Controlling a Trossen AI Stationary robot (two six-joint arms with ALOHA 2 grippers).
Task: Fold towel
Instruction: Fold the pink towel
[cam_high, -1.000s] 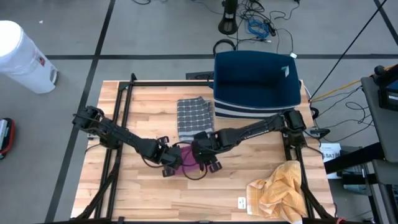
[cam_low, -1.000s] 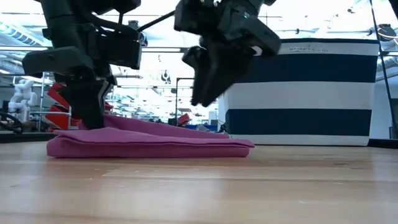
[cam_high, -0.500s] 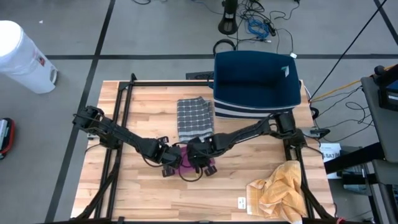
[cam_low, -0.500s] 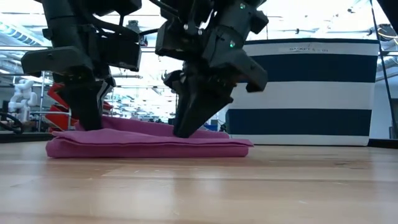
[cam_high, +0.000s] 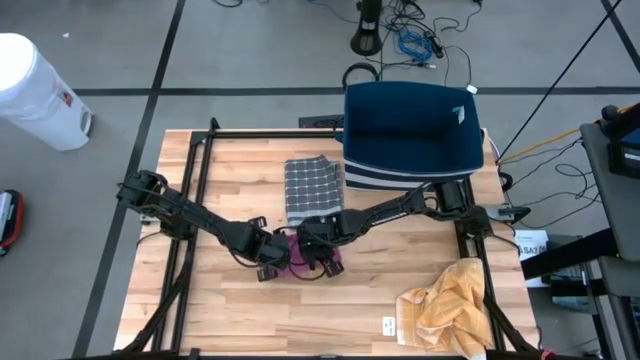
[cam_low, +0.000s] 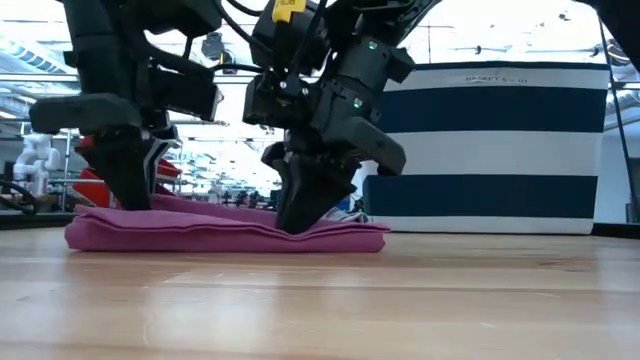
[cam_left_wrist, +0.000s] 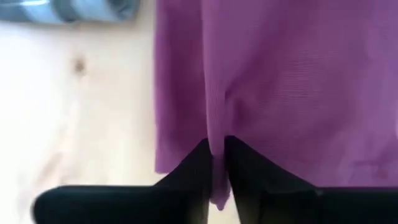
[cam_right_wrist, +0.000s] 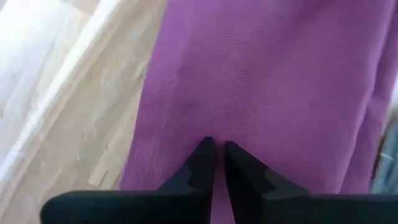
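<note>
A purple towel (cam_low: 215, 232) lies folded flat on the wooden table (cam_high: 230, 320), near its middle; it also shows in the high view (cam_high: 336, 263). My left gripper (cam_low: 130, 200) stands on the towel's left end, fingers nearly together with cloth between them (cam_left_wrist: 217, 168). My right gripper (cam_low: 300, 215) stands on the towel right of its middle, fingers nearly together on the cloth (cam_right_wrist: 217, 158). From above, both grippers (cam_high: 270, 264) (cam_high: 315, 256) hide most of the towel. My left gripper pinches a raised ridge of the towel's upper layer (cam_left_wrist: 215, 144) between its two fingers, close to the towel's left edge. The fingers come from above, pointing steeply down. The towel lies on the table. My right gripper pinches a small pucker of the towel's top surface (cam_right_wrist: 217, 132) between its two fingertips, in from the towel's edges. The cloth around that spot looks smooth. The fingers come from above, slanting down from the table's right. The towel lies on the table.
A grey checked cloth (cam_high: 313, 188) lies just beyond the towel. A blue-and-white striped basket (cam_high: 412, 130) stands at the far right. A crumpled yellow cloth (cam_high: 450, 305) lies at the near right corner. A white bin (cam_high: 35, 90) stands on the floor off the far left.
My right gripper has come down and toward the table's left, from above the towel's right part onto its top. The towel has slid a little to the left along the table and sags where the fingers meet it.
</note>
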